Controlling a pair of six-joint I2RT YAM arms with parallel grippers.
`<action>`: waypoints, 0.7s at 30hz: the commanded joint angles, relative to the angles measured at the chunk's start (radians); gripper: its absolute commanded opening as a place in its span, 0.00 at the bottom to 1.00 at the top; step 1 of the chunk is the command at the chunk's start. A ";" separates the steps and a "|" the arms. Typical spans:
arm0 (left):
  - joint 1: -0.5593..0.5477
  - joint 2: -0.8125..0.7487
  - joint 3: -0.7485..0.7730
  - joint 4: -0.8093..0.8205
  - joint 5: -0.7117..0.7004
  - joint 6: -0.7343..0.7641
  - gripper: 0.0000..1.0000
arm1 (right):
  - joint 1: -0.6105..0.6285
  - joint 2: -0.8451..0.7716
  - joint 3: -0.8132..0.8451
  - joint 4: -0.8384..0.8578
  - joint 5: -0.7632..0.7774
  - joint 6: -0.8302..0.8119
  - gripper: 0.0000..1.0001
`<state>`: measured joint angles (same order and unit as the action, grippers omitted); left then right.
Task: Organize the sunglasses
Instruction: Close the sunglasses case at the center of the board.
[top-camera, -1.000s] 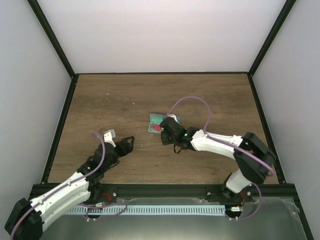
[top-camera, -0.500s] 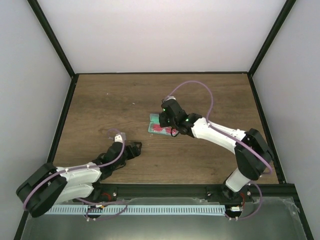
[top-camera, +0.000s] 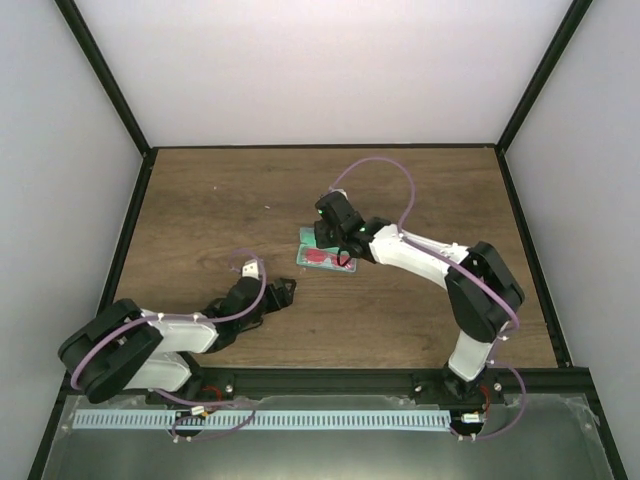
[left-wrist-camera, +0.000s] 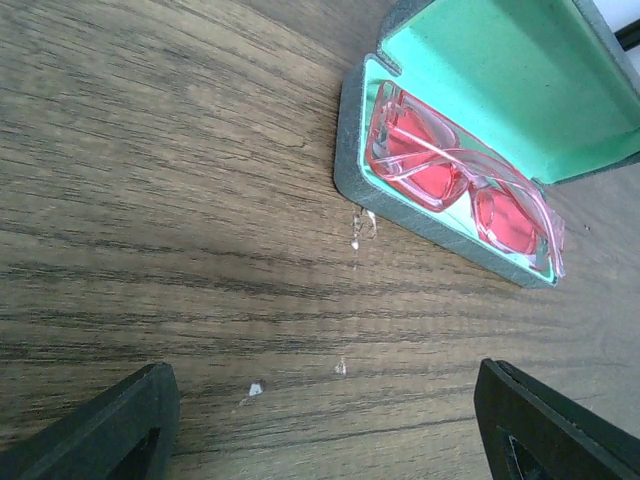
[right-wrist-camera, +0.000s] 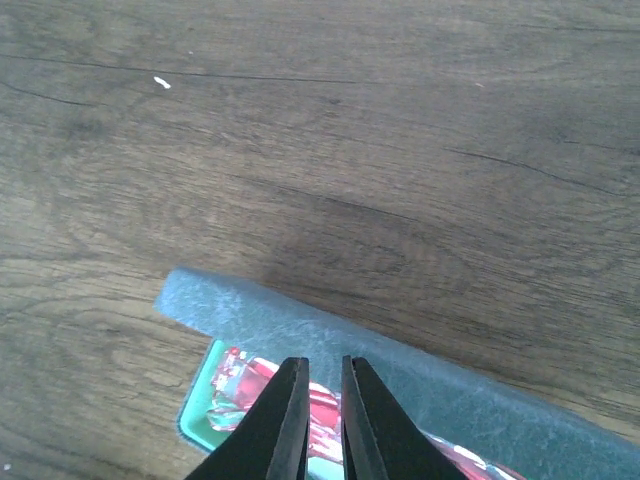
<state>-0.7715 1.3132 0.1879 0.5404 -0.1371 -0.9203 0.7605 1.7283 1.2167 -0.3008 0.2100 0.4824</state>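
Sunglasses (left-wrist-camera: 455, 180) lie in the open case (left-wrist-camera: 500, 70) near the middle of the table (top-camera: 200, 210), arms folded, their long axis along the case and roughly parallel to the near edge. The right arm reaches in from the near right corner, right gripper (right-wrist-camera: 323, 362) over the case, jaws pressed nearly together, empty. The left arm is folded low by the near edge, left gripper (left-wrist-camera: 330, 430) spread wide, facing the case.

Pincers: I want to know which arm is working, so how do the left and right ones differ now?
The left pincer is wide open; the right pincer is shut. The left sits low over bare table, apart from the case; the right hangs over the case's raised lid. The left faces the sunglasses from the side; the right looks down on them. Both hold nothing.
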 joint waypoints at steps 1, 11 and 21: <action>-0.003 0.036 0.010 0.027 0.014 -0.006 0.83 | -0.015 0.042 0.062 -0.041 0.062 -0.007 0.11; -0.015 0.027 0.006 0.021 0.035 -0.027 0.81 | -0.027 0.099 0.131 -0.088 0.124 -0.025 0.13; -0.081 0.199 0.065 0.144 0.149 -0.042 0.37 | -0.032 0.150 0.146 -0.090 0.109 -0.024 0.13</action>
<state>-0.8474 1.4506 0.2260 0.6384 -0.0486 -0.9592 0.7353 1.8652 1.3224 -0.3721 0.3099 0.4641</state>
